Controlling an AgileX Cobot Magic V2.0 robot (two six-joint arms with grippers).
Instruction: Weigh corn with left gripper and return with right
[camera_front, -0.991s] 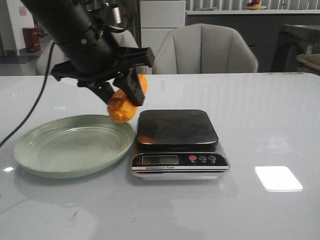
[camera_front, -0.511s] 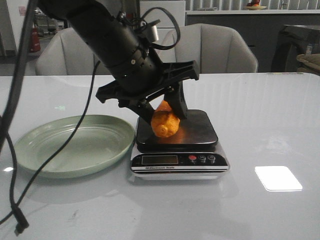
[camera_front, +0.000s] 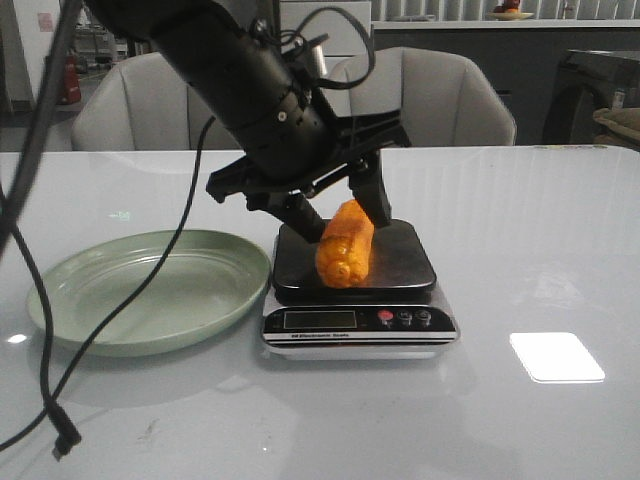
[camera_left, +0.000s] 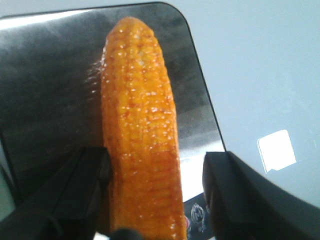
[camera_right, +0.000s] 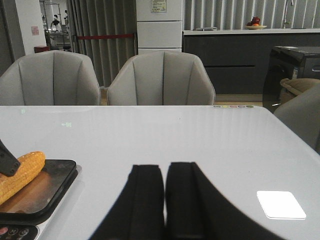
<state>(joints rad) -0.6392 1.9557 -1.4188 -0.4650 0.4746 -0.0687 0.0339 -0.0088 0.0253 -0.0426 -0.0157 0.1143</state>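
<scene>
The orange-yellow corn (camera_front: 345, 245) lies on the dark platform of the kitchen scale (camera_front: 405, 255). My left gripper (camera_front: 345, 218) hovers over it, open. In the left wrist view the corn (camera_left: 142, 125) runs lengthwise between the fingers (camera_left: 87, 175). One finger is against its side, and the other stands apart with a clear gap. My right gripper (camera_right: 164, 172) is partly open and empty, low over the table to the right of the scale (camera_right: 50, 185). It is outside the front view. The corn also shows in the right wrist view (camera_right: 20, 172).
A green plate (camera_front: 60, 290) sits empty left of the scale. Black cables (camera_front: 40, 330) from the left arm hang over the plate and the front left of the table. Grey chairs (camera_front: 410, 100) stand behind the table. A bright light patch (camera_front: 556, 356) lies at the right.
The left gripper carried the corn from over the plate's edge to the scale. Its jaws have spread, and the corn has tipped from hanging down to lying on the platform.
</scene>
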